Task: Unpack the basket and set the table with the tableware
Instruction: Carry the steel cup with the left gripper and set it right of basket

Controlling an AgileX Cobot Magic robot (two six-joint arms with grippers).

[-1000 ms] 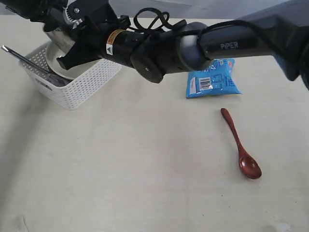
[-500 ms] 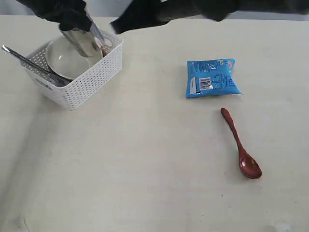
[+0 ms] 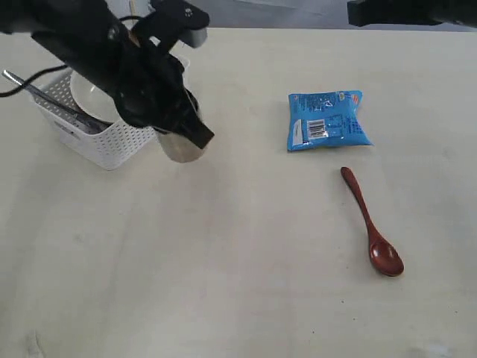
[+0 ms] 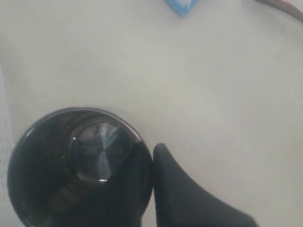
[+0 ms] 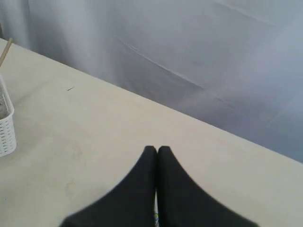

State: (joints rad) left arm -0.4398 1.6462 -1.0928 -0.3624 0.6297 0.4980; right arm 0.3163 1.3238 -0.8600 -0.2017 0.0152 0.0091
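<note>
1. Nearest lies a glossy reddish-brown spoon (image 3: 370, 220), flat on the pale beige matte tabletop (image 3: 223, 283). Its long axis runs near to far: the bowl end is closest and slightly right, and the handle tip points away toward the packet.
2. Just beyond that tip, and apart from it, a blue rectangular plastic snack packet (image 3: 328, 119) lies flat with its barcode label up.
3. Left of middle, the left end effector (image 3: 186, 130) is clenched on a shiny round steel cup (image 3: 179, 149). One dark finger (image 4: 180, 189) presses against the outside of the rim. The cup is upright with its mouth up, so the left wrist view looks straight down into it. It is held just beside the basket's right corner, outside it. Whether its base touches the tabletop cannot be told.
4. Farther left stands a white plastic rectangular basket with lattice walls (image 3: 112, 145), partly hidden by the black left arm. Inside it are:
   - a pale cream bowl (image 3: 80, 101);
   - steel cutlery (image 3: 37, 93), slanting out over the left rim and pointing far-left;
   - a wooden chopstick (image 5: 5, 52), whose tip pokes up.
5. The right end effector (image 5: 157, 158) has its fingers pressed together on nothing, above the tabletop's far part.
6. Behind the far edge hangs a creased grey-white backdrop (image 5: 189, 56).
</note>
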